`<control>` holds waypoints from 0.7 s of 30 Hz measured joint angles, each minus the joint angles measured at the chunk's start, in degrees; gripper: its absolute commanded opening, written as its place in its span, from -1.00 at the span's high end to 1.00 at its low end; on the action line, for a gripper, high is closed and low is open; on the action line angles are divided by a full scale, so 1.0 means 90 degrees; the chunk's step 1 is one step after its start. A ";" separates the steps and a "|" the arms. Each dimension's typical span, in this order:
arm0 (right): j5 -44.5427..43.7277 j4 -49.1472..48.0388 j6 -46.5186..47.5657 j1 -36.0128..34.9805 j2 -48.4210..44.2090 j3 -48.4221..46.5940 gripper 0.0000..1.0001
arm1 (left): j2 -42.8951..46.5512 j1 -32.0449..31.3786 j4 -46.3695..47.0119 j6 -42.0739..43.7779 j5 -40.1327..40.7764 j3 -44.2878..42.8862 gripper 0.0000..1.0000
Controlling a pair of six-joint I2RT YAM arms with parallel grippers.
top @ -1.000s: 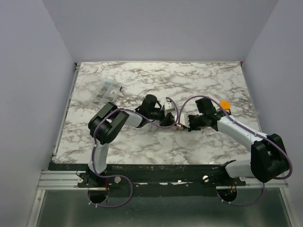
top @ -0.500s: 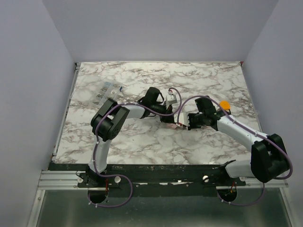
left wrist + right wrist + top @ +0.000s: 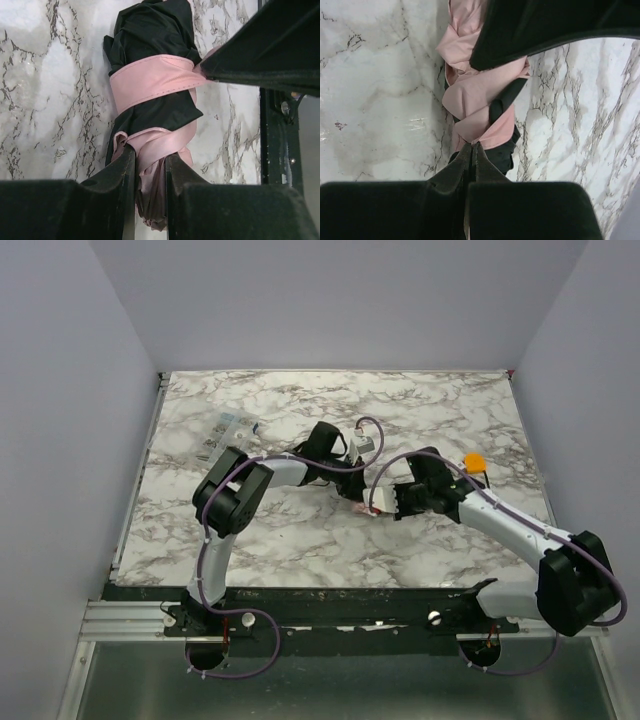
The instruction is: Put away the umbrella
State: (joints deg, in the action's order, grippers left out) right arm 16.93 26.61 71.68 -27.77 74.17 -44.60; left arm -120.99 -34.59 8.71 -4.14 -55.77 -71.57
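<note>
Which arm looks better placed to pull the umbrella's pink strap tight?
Probably the right: the strap reaches the right gripper, which pinches pink fabric. The left gripper clamps the umbrella, steadying it.

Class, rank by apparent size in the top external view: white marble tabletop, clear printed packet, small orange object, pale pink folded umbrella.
white marble tabletop
clear printed packet
small orange object
pale pink folded umbrella: mostly hidden, unranked.
</note>
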 measured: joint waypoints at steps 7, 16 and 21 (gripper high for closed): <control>-0.0697 -0.0044 0.0005 -0.0561 -0.0112 0.0129 0.99 | -0.0134 0.0010 -0.0860 -0.0452 -0.0104 -0.0398 1.00; -0.1345 0.0063 0.0049 -0.1073 -0.0219 0.0155 0.99 | -0.0228 0.0010 -0.1472 -0.0639 -0.0265 -0.0627 1.00; -0.1698 0.0068 0.0041 -0.1481 -0.0219 0.0294 0.99 | -0.0287 0.0012 -0.1785 -0.0665 -0.0367 -0.0750 1.00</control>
State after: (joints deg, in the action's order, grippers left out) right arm 1.65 27.22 72.05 -41.10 72.20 -41.95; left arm -123.57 -34.48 -7.35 -10.13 -59.07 -78.32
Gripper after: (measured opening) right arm 0.006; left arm 0.179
